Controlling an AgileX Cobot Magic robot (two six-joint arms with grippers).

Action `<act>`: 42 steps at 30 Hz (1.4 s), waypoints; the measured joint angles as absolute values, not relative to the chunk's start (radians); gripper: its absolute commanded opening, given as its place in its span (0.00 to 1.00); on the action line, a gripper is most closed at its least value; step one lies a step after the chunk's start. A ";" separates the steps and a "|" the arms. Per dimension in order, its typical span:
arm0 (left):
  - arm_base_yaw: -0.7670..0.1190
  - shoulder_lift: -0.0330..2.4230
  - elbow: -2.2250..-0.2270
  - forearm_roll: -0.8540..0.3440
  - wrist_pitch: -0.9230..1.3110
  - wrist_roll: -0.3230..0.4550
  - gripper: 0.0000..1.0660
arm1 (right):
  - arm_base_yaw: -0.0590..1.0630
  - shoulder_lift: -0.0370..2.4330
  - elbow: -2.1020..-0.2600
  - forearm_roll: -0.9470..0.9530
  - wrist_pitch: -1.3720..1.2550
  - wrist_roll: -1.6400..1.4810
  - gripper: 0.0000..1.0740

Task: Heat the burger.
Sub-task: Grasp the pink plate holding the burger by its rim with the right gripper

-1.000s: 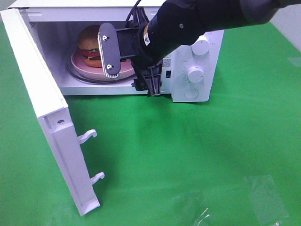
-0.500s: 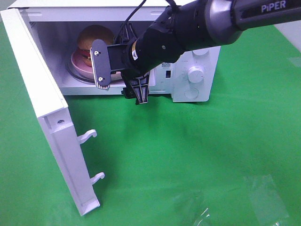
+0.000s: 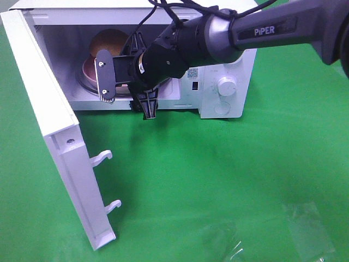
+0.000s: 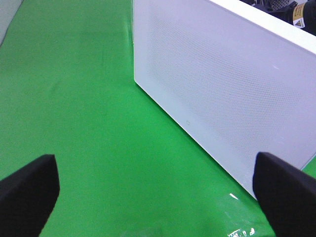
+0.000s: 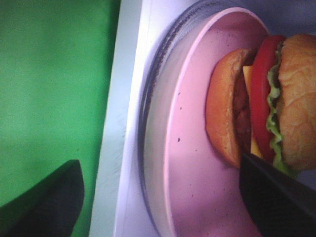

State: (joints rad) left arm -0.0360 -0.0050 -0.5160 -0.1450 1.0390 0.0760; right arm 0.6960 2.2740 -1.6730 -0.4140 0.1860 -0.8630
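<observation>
Over the last second the right gripper (image 3: 126,90) has swung across the mouth of the microwave (image 3: 235,106) toward its hinge side, drawing slightly out. The burger (image 3: 108,39) has not moved. It sits upright inside the microwave cavity, bun crown up and layers stacked vertically; being round, it has no long axis. The microwave's door (image 3: 49,120) stands wide open. Inside the cavity, a glass turntable (image 5: 152,148) carries a pink plate (image 5: 192,168), and the burger rests on that plate. The right arm crosses the opening, hiding the burger's lower half from above. The right gripper's jaws are spread and hold nothing, with the burger just beyond them. The left gripper (image 4: 158,197) gapes empty outside the door.
</observation>
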 measured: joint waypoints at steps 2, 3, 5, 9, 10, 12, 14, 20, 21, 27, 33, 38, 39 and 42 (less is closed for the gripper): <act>-0.036 -0.005 -0.516 -0.145 1.039 0.076 0.94 | 0.696 2.294 -1.699 -0.414 0.186 -0.851 0.75; -0.036 -0.005 -0.516 -0.145 1.039 0.076 0.94 | 0.696 2.303 -1.711 -0.414 0.186 -0.842 0.75; -0.036 -0.005 -0.516 -0.145 1.039 0.076 0.94 | 0.696 2.320 -1.731 -0.414 0.186 -0.830 0.75; -0.036 -0.005 -0.516 -0.145 1.039 0.076 0.94 | 0.680 2.347 -1.765 -0.414 0.184 -0.815 0.74; -0.036 -0.005 -0.516 -0.145 1.039 0.076 0.94 | 0.680 2.347 -1.765 -0.414 0.184 -0.815 0.74; -0.036 -0.005 -0.516 -0.145 1.039 0.076 0.94 | 0.674 2.352 -1.775 -0.414 0.184 -0.815 0.74; -0.036 -0.005 -0.516 -0.145 1.039 0.076 0.94 | 0.664 2.359 -1.790 -0.414 0.184 -0.815 0.74; -0.036 -0.005 -0.516 -0.144 1.039 0.076 0.94 | 0.652 2.391 -1.823 -0.391 0.178 -0.815 0.73; -0.036 -0.005 -0.516 -0.144 1.039 0.076 0.94 | 0.652 2.391 -1.823 -0.391 0.178 -0.815 0.73; -0.036 -0.005 -0.516 -0.144 1.039 0.076 0.94 | 0.653 2.414 -1.849 -0.352 0.159 -0.814 0.72; -0.036 -0.005 -0.516 -0.143 1.039 0.076 0.94 | 0.655 2.419 -1.852 -0.323 0.157 -0.813 0.71; -0.036 -0.005 -0.516 -0.141 1.039 0.076 0.94 | 0.667 2.414 -1.852 -0.273 0.180 -0.813 0.71; -0.036 -0.005 -0.516 -0.141 1.039 0.076 0.94 | 0.675 2.414 -1.852 -0.249 0.192 -0.814 0.71; -0.036 -0.005 -0.516 -0.141 1.039 0.076 0.94 | 0.678 2.413 -1.852 -0.217 0.199 -0.814 0.71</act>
State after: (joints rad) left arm -0.0360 -0.0050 -0.5160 -0.1410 1.0390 0.0760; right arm 0.6780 2.4130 -1.8520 -0.2170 0.1990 -0.8140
